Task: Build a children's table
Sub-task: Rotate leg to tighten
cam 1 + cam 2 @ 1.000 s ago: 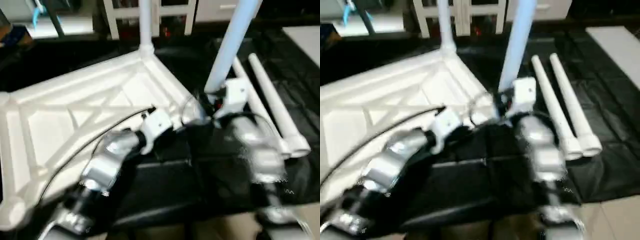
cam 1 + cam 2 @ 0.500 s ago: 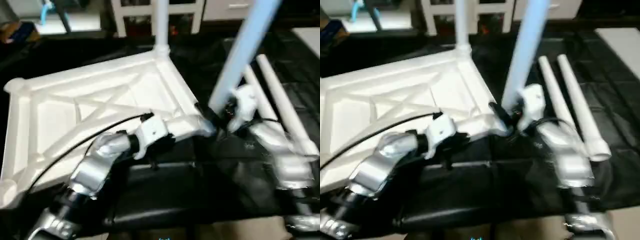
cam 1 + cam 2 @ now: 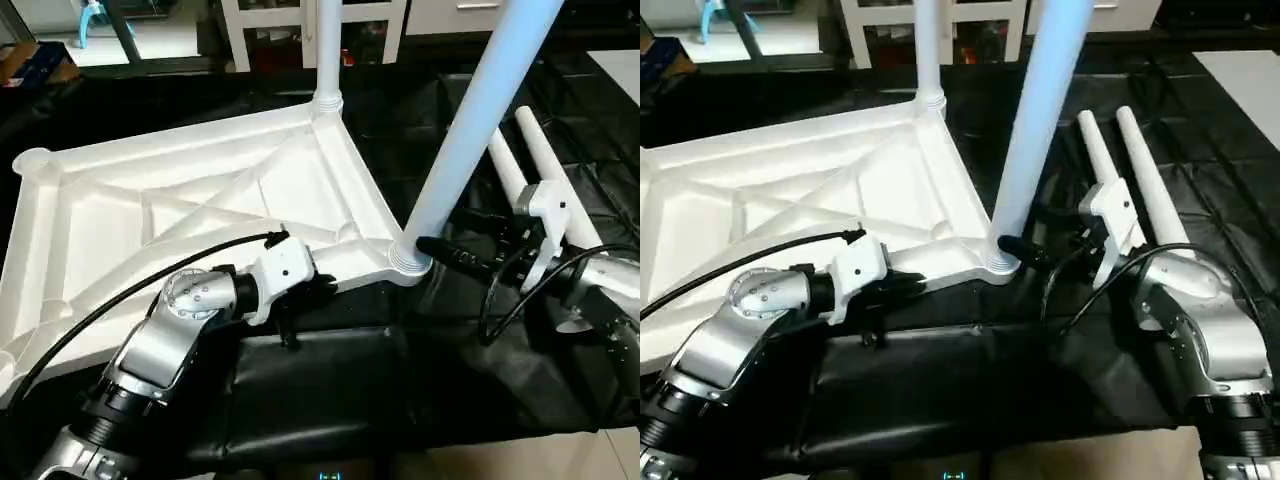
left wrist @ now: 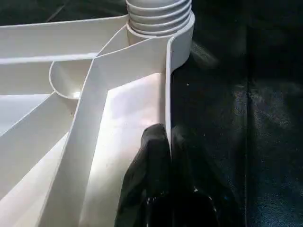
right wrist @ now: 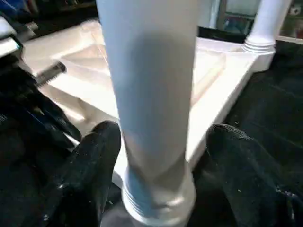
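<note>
The children's table top (image 3: 180,210) lies upside down on a black sheet, its X-ribs facing up. One white leg (image 3: 328,50) stands in the far corner socket. A second leg (image 3: 470,130) stands in the near right socket (image 3: 408,262), leaning slightly to the right. My right gripper (image 3: 440,250) is open just above that socket; its fingers (image 5: 97,161) flank the leg's base with gaps on both sides. My left gripper (image 3: 322,287) is shut on the top's near rim (image 4: 166,94), a short way from that socket. Two loose legs (image 3: 545,160) lie side by side at the right.
A white shelving unit (image 3: 300,20) stands behind the table top. The black sheet (image 3: 330,380) covers the floor around the work. A white board (image 3: 622,72) lies at the far right, and pale floor tiles (image 3: 520,462) show at the near edge.
My right gripper has opened partway, with its fingers around the near leg's base; the leg stays standing in its socket. The left gripper keeps pinching the rim. The camera has shifted.
</note>
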